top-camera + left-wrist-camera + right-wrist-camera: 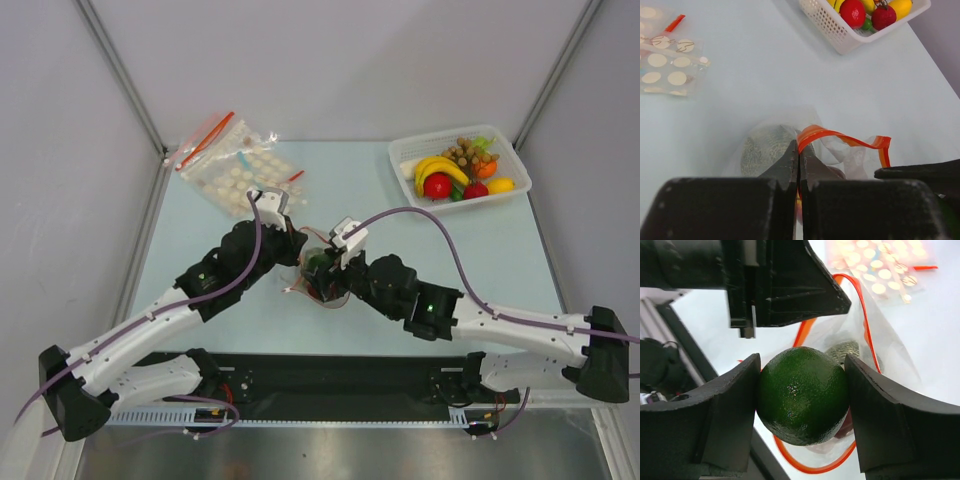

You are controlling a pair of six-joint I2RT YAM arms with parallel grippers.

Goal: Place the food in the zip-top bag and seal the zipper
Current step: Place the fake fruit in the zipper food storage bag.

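Zip-top bag [850,155] mouth gapes upward (zipper [840,136] pinched by left gripper [798,150]), right gripper [802,365] clamping dark green ball [802,400].

At table [480,260] centre the zip-top bag [325,295], disc bags [235,165] behind it leftward, basket [405,160] behind it rightward.

From overhead the zip-top bag [300,288] is showing between the two grippers, the dark green ball and a red piece visible there. In the left wrist view the left claw [798,150] is hiding the lower part of the rough grey-green ball [765,147], and the top edge is cutting off the white basket [830,25]. In the right wrist view the dark green ball [802,395] is blocking all but a sliver of a dark red piece [846,427].
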